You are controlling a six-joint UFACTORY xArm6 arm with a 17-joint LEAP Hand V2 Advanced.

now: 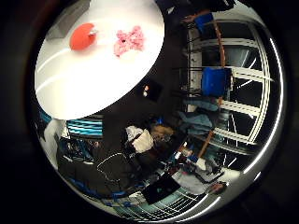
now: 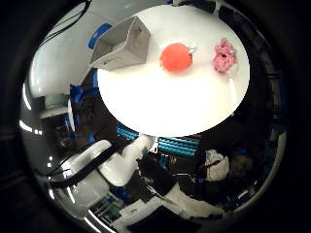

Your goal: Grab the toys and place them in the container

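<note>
A round white table [image 2: 180,102] carries the task's things, seen from well above. An orange-red round toy [image 2: 176,56] lies near the middle of the table. A pink lumpy toy [image 2: 224,55] lies a short way beside it, near the table's edge. A grey open box, the container [image 2: 121,44], stands on the table on the red toy's other side. The little finger side view shows the red toy [image 1: 82,36] and the pink toy [image 1: 129,41] on the table [image 1: 84,79]. My hand is high above the table, away from all of them.
The white arm [image 2: 112,160] reaches in below the table's edge in the thumb side view. Around the table are blue chairs [image 1: 217,80], a screen [image 1: 84,126], metal frames and floor clutter.
</note>
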